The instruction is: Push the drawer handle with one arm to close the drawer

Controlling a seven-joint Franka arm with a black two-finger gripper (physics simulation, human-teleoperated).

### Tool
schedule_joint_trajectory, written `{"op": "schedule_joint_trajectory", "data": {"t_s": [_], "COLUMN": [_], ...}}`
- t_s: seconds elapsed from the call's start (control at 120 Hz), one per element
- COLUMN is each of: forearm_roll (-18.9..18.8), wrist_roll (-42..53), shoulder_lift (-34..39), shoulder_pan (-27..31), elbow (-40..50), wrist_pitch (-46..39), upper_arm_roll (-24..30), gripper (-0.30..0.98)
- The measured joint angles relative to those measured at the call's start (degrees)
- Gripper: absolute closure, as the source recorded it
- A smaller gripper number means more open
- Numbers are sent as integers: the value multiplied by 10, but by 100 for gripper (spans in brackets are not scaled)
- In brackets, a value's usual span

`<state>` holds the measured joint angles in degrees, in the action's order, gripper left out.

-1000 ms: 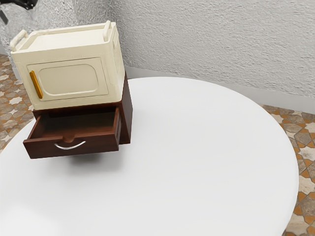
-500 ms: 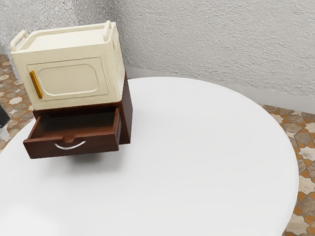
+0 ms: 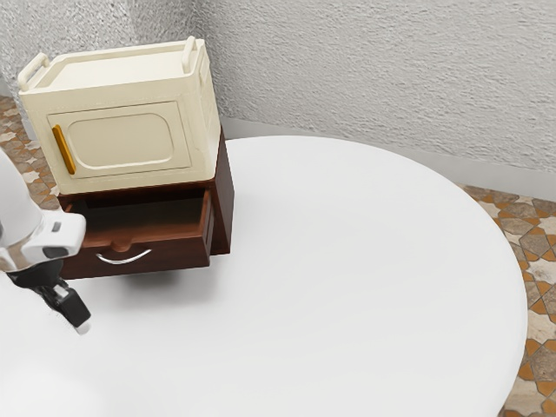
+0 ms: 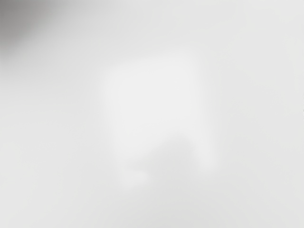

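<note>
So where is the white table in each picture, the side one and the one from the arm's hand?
Exterior view: the table spreads from the middle to the lower edge, under the drawer cabinet.
Wrist view: the same white top, seen beneath the claw.
Shared landmark: a glare patch on it, though perhaps not the same one.

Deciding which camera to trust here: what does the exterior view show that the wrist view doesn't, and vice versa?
Exterior view: the open drawer with its silver handle, the cream cabinet above, the hand, wall and patterned floor. Wrist view: a notched pale patch and a grey smudge, source unclear. Both: apparently the white tabletop.
</note>
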<state>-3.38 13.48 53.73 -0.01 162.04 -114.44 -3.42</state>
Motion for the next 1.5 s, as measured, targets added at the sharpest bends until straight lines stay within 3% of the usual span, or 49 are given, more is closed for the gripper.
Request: {"op": "schedule_joint_trajectory", "data": {"t_s": [0.083, 0.225, 0.342, 0.433, 0.625, 0.933, 1.083, 1.175, 1.308, 1.5], "forearm_roll": [7, 52, 77, 76, 82, 91, 90, 89, 83, 53], "wrist_roll": [14, -55, -122, -166, -245, -346, -376, -388, -402, -411], "shoulder_lift": [-3, -49, -144, -182, -192, -226, -257, -286, -316, -339], "shoulder_pan": [3, 2, 1, 9, 44, 47, 46, 46, 44, 40], "elbow": [6, 1, -57, -79, -80, -95, -118, -136, -159, -179], "wrist_pitch": [-9, -8, -24, -34, -44, -67, -76, -82, -88, -92], "upper_arm_roll": [-9, -28, -29, -21, 45, 53, 48, 46, 34, 12], "gripper": [3, 2, 2, 3, 3, 3, 42, 57, 69, 75]}}
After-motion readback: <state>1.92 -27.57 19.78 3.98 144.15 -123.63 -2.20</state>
